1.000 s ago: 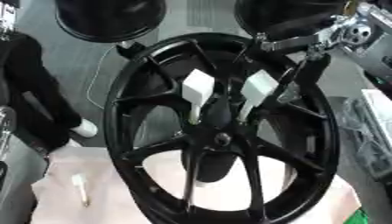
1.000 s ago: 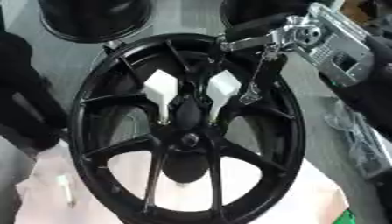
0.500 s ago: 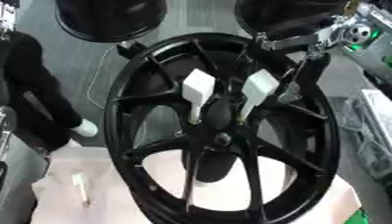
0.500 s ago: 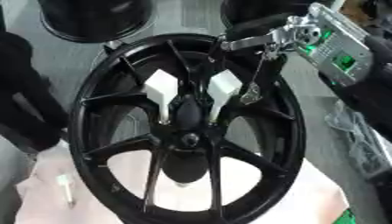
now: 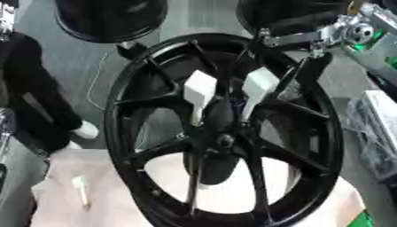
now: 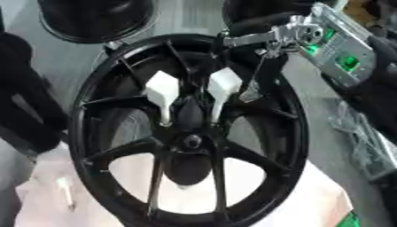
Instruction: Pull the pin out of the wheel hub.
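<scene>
Not finished yet, judging by how things lie. Black wheel standing tilted on a pale cloth, hub facing the camera. Two white cube-headed pieces, apparently pins, set just above the hub between the spokes: one on the left, one on the right, each with a thin stem running down toward the centre, so both seemingly in place and none drawn clear. Right hand reaching in from the upper right below a silver wrist, lying against the upper right of the wheel, holding the right-hand white piece. Dark on dark there, so impossible to tell how far that hand is closed. No left hand to be seen in either view. Small pale stick lying on the cloth to the lower left, well apart from the hub; unclear what it is. Left to do, most likely: draw the held white piece up and out.
</scene>
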Tool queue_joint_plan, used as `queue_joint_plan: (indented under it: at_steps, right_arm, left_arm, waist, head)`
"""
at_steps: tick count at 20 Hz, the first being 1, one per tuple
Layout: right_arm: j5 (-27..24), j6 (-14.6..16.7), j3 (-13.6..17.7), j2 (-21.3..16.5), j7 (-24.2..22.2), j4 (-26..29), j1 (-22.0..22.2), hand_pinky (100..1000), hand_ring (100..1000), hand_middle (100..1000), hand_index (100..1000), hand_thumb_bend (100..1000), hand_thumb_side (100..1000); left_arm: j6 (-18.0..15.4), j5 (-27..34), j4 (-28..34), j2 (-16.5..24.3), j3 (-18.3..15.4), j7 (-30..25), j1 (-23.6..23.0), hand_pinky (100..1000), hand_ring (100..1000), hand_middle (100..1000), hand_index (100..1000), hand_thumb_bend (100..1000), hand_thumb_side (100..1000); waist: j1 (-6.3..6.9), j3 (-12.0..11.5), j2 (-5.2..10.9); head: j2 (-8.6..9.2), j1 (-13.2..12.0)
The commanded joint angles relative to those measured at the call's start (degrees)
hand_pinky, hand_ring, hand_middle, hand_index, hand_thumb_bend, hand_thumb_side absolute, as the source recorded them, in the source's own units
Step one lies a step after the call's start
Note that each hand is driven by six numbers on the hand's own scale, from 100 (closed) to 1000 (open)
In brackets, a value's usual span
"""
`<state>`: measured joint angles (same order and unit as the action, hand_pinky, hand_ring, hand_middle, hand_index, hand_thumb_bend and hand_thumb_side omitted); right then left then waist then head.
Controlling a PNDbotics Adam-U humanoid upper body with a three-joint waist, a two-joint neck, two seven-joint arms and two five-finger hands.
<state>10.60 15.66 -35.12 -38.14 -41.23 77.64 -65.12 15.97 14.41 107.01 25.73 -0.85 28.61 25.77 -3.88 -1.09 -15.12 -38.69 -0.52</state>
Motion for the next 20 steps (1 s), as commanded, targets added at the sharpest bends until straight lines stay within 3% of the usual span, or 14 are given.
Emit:
queue_joint_plan:
  at_steps: [1,6,12,16,20]
  right_arm:
    - [-1.43,-1.87,2.80,-2.95,0.63,3.92,-1.62,791,590,322,473,347,100]
    - [-3.47,-5.77,10.13,-7.77,5.44,10.66,0.57,798,577,310,465,326,100]
    - [-8.40,-10.85,20.67,-15.00,14.63,16.28,7.38,803,563,296,456,308,100]
    - [-11.83,-13.25,31.46,-20.91,23.61,18.04,16.87,794,562,307,465,276,100]
    - [-7.50,-16.63,43.61,-23.55,36.09,13.69,27.23,781,574,368,514,260,100]
  left_arm:
    - [-0.03,-0.04,0.86,1.19,-0.06,0.01,0.67,749,837,669,667,444,492]
    - [-0.10,-0.10,0.86,1.21,-0.17,0.09,0.56,749,838,670,667,444,492]
    - [-0.07,-0.16,0.89,1.35,-0.30,0.06,0.50,749,838,670,667,445,493]
    - [-0.14,-0.23,0.98,1.44,-0.67,0.37,0.47,749,838,670,667,445,493]
    - [-0.22,-0.23,1.05,1.80,-1.07,0.79,0.23,749,839,670,667,445,493]
  waist:
    - [0.19,0.13,1.32]
    - [0.09,0.36,1.46]
    - [0.16,0.73,1.38]
    - [0.23,1.20,1.10]
    - [0.42,2.10,0.89]
  head:
    - [-0.13,-0.05]
    - [-0.05,-0.15]
    - [0.34,-0.46]
    - [0.56,-0.97]
    - [0.67,-2.16]
